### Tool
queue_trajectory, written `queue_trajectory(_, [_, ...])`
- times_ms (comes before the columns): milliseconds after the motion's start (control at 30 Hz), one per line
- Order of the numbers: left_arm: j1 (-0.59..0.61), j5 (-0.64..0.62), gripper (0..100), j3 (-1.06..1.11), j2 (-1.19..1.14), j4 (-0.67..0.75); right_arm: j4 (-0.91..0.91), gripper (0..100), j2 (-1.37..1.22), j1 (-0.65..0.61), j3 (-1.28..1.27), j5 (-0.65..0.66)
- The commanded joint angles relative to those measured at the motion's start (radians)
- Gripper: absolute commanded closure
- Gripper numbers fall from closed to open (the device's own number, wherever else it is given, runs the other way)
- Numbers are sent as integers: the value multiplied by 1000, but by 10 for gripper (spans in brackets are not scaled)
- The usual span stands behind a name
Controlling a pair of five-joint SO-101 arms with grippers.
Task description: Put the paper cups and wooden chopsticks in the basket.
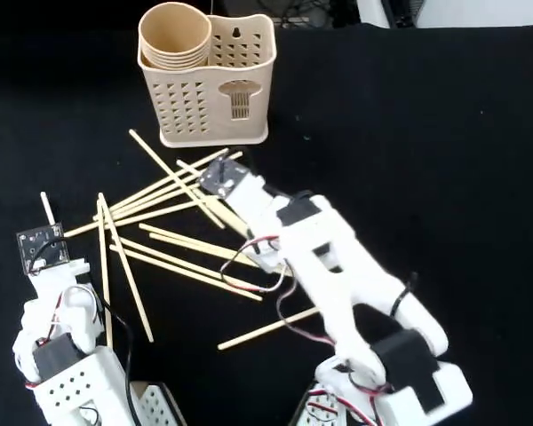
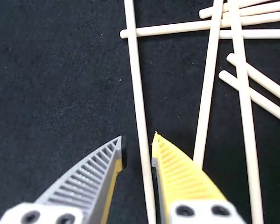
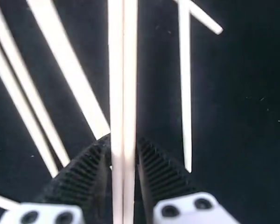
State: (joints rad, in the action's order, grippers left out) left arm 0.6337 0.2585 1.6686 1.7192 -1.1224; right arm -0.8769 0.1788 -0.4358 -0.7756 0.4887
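Observation:
The beige perforated basket [image 1: 244, 89] stands at the back with a stack of paper cups [image 1: 173, 35] in one compartment. Several wooden chopsticks [image 1: 182, 253] lie scattered on the black table in front of it. My right gripper [image 1: 218, 177] is over the far part of the pile. In the right wrist view it [image 3: 123, 140] is shut on two chopsticks [image 3: 122, 70] lying side by side. My left gripper [image 1: 44, 238] is at the pile's left edge. Seen from its wrist, it [image 2: 137, 136] is open with one chopstick [image 2: 136, 79] between the fingers, against the yellow finger [image 2: 177, 172].
One chopstick [image 1: 266, 328] lies apart near the right arm's base. The black cloth [image 1: 444, 160] to the right of the basket is bare. More chopsticks [image 2: 242, 84] cross one another close to the left gripper.

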Motion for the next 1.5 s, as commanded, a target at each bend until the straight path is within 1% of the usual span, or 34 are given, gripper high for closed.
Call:
queue_trajectory(0, [10, 8, 876, -7, 11, -6, 29, 986, -65, 17, 27, 15])
queue_trajectory(67, [10, 8, 876, -7, 11, -6, 25, 986, -108, 31, 67, 15])
queue_trajectory(133, [10, 8, 876, -7, 11, -6, 2, 986, -142, 71, 108, 17])
queue_trajectory(233, [10, 8, 876, -7, 11, -6, -72, 986, -159, 121, 191, 81])
queue_trajectory(300, [10, 8, 876, -7, 11, -6, -121, 986, -159, 138, 243, 101])
queue_trajectory(367, [8, 8, 876, -7, 14, -6, -149, 986, -163, 137, 278, 106])
queue_trajectory(467, [8, 8, 876, -7, 14, -6, -138, 972, -166, 112, 295, 106])
queue_trajectory(633, [8, 8, 876, -7, 14, -6, -71, 841, -173, 77, 289, 100])
queue_trajectory(700, [8, 8, 876, -7, 14, -6, -64, 813, -191, 74, 297, 101])
queue_trajectory(967, [8, 8, 876, -5, 14, -6, -72, 812, -323, 72, 383, 100])
queue_trajectory(1167, [8, 8, 876, -5, 14, -6, -69, 812, -354, 78, 440, 104])
queue_trajectory(1300, [8, 8, 876, -5, 14, -6, -77, 813, -343, 80, 490, 97])
queue_trajectory(1467, [8, 8, 876, -1, 15, -6, -183, 814, -302, 149, 598, -51])
